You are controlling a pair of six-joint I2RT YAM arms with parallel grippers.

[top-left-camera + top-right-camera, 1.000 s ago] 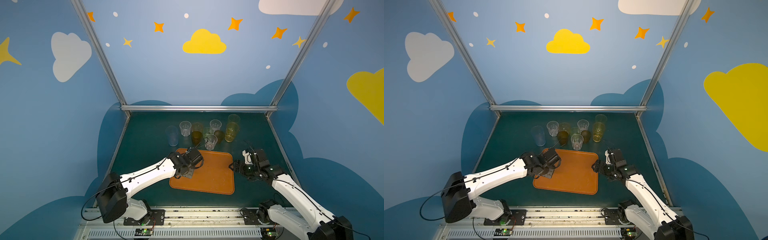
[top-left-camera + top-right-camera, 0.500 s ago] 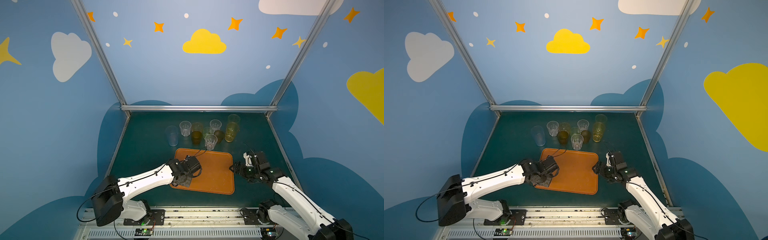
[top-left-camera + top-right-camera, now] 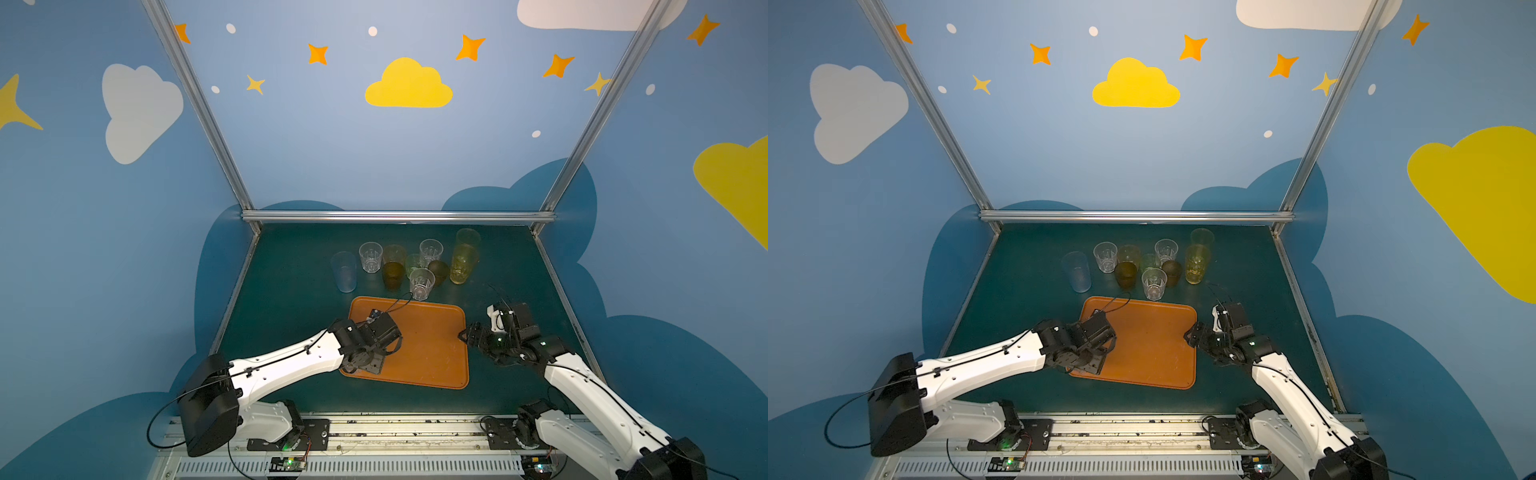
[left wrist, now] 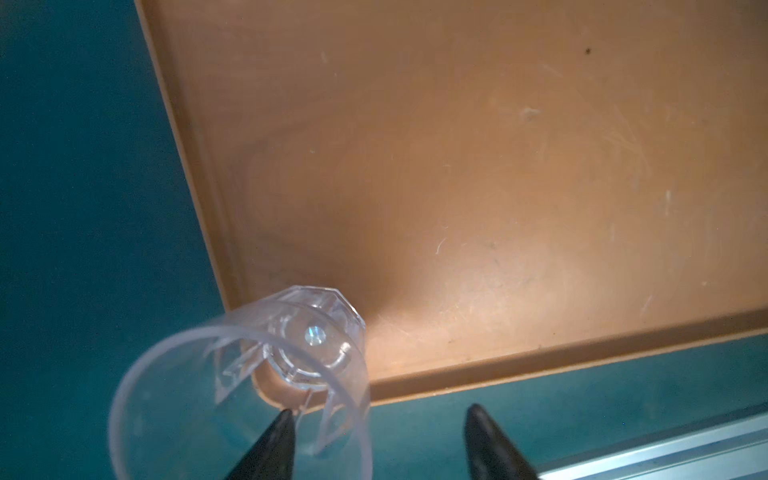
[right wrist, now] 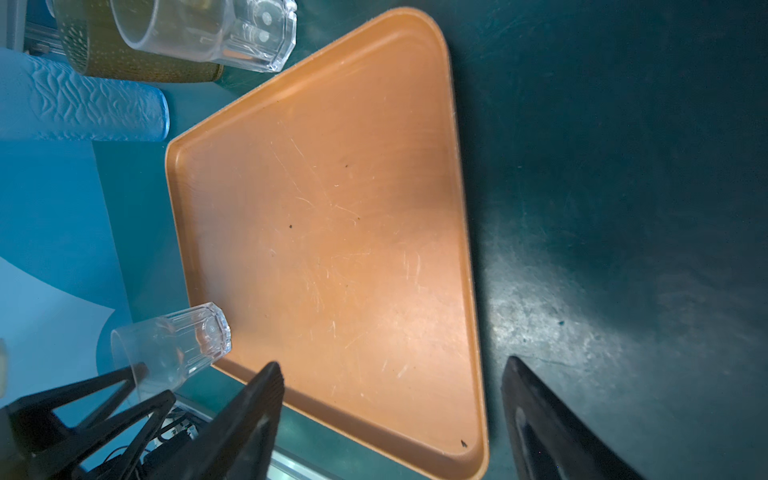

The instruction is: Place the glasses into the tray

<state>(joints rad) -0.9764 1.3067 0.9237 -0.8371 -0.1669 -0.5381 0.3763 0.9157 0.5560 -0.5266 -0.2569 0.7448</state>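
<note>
Hovering over the near left corner of the tray [image 3: 432, 353], the left gripper [image 4: 379, 411] has its jaws parted, one fingertip [image 4: 282, 432] just at the rim of a clear faceted glass [image 4: 309, 334] that stands in that corner. The right gripper [image 5: 393, 362] hangs spread wide and empty just off the tray's right edge. The other glasses [image 3: 422, 283] cluster on the green table [image 3: 291, 307] beyond the tray's far edge

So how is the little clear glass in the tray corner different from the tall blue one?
The short clear faceted tumbler is colourless and low; the tall frosted bluish tumbler is blue-tinted, wavy-textured and taller. The clear one stands in a corner of the flat orange-brown tray, the bluish one on the green table. Both are upright and empty.
</note>
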